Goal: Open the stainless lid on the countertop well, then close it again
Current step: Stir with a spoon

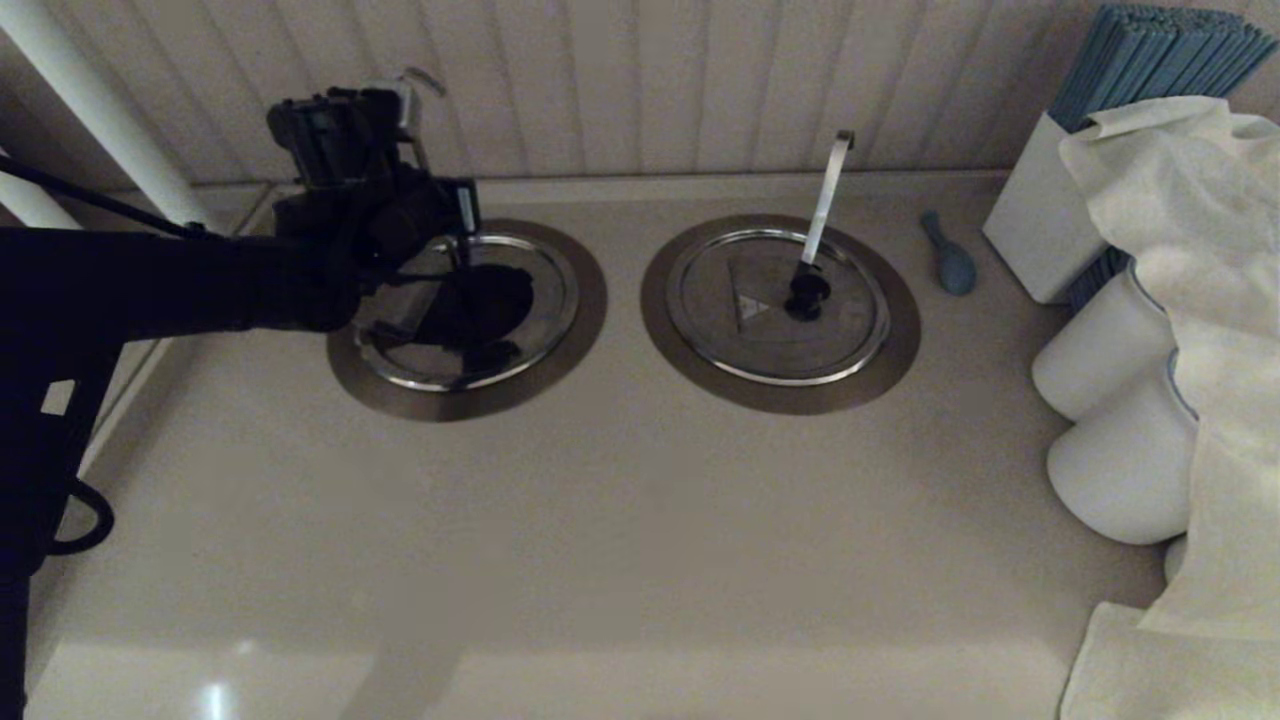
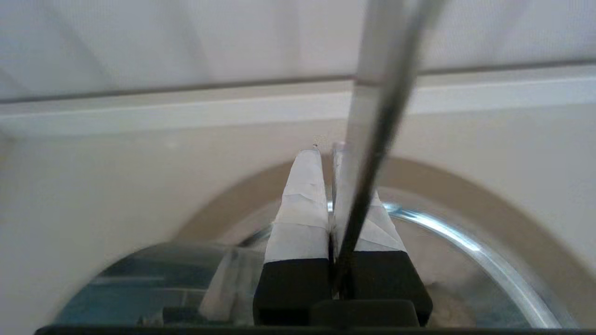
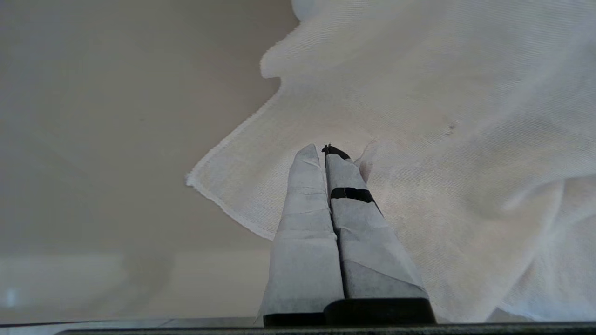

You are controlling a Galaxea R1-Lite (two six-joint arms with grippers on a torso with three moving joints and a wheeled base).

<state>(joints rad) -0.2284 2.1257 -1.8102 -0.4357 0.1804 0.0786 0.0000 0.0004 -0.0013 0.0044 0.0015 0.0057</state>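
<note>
Located the round flat stainless lid (image 1: 548, 290) with raised rim toward the back left corner of the beige countertop (image 1: 600, 520), apparently lying level inside the wide dull bronze-grey flange of the round countertop well (image 1: 470, 405); judged shut, with no dark opening visible. Could not see its black centre knob, hidden under the black left arm. Logged the left gripper (image 2: 326, 151) low over the back half of that lid, tape-wrapped fingers (image 2: 302, 204) drawn together with hardly a gap, pointing toward the back edge. Noted the thin grey hooked ladle handle (image 2: 372, 116) rising from the well and crossing just in front of those fingers; could not tell whether pinched or merely passing by. Judged the low, closed pose as suited either to a hold near the knob or to a pause beside the handle; cannot settle which. Expect any lift to need the lid tilted clear of the upright handle, else risk of snagging it. Found the twin steel disc (image 1: 720, 330) with black knob and pale triangle mark farther toward the right edge, seated in its own ring, wider white handle (image 1: 825, 200) leaning back; apparently not involved. Placed the right gripper (image 3: 324, 151) parked over the white cloth (image 3: 419, 93) by the near right corner, fingers pressed together on nothing.
</note>
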